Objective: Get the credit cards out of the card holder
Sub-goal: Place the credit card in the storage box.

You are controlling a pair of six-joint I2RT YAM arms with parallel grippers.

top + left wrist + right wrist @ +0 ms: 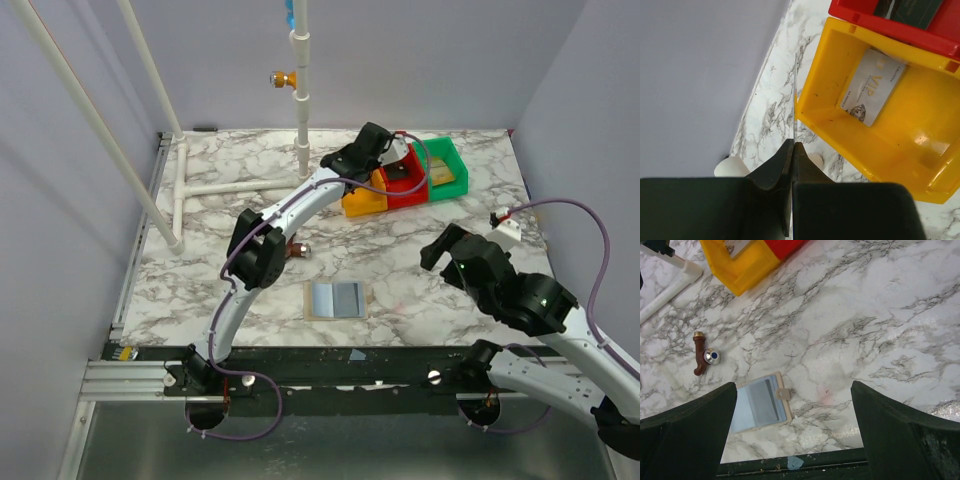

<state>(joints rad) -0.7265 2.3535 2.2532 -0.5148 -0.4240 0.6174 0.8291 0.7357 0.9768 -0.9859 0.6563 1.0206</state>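
Now left arm [290,205] outstretched, left gripper [792,146] closed by yellow bin [816,102]; right gripper [792,386] spread wide, empty.

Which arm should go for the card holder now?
Right. The right gripper, open, hangs close to the card holder; the left gripper is shut and far off above the yellow bin.

"VIP" on card [871,87], yel. bin [900,137]

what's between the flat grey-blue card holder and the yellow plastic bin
Bare marble tabletop from card holder to yellow bin, top view; a brown fitting lies aside.
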